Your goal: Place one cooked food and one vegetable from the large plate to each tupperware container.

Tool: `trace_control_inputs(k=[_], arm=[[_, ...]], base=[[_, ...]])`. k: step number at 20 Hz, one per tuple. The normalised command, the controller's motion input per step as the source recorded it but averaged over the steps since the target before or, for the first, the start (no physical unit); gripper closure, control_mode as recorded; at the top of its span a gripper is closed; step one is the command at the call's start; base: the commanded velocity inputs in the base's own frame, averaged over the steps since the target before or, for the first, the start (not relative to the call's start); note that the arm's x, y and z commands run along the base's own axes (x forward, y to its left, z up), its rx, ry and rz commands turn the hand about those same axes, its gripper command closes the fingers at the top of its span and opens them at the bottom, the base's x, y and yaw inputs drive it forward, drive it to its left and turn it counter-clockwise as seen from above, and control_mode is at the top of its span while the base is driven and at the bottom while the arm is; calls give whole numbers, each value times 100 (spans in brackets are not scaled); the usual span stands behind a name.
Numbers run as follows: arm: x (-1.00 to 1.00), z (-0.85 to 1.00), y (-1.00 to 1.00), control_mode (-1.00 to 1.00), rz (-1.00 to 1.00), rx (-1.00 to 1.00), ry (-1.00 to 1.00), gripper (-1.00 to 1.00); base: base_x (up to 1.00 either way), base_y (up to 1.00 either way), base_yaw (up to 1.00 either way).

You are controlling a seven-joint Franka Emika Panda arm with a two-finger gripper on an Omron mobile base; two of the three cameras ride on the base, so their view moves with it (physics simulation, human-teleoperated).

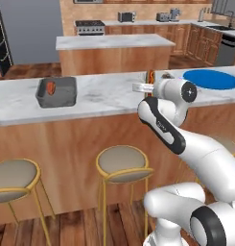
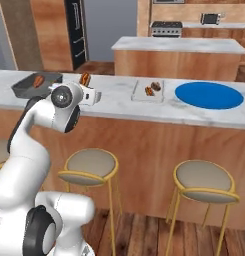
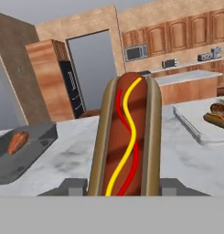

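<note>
The two-finger gripper point(image 3: 120, 185) is clamping a bun-wrapped hot dog point(image 3: 126, 137) upright – it needs carrying level to the dark grey tray point(image 3: 22, 155) – beside the sausage point(image 3: 17, 141).

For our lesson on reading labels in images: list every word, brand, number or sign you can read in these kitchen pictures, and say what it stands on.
None can be read.
Arm: a small dark mark on its white link, too blurred to read.
Hot dog: red and yellow squiggles of sauce, not writing.
Blue plate, dark tray, pale tray: no markings.
</note>
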Motion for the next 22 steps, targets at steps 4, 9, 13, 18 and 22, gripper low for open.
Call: trace_control_inputs(k=[4, 9, 13, 18, 22], arm=[[0, 0, 0, 100, 0, 0, 0, 100], [0, 0, 0, 100, 0, 0, 0, 100], [0, 0, 0, 100, 0, 0, 0, 100], [0, 0, 0, 100, 0, 0, 0, 100], [0, 0, 0, 100, 0, 0, 0, 100]], base=[[1, 100, 0], [66, 100, 8], [80, 67, 10], [99, -4, 14], [57, -46, 6]])
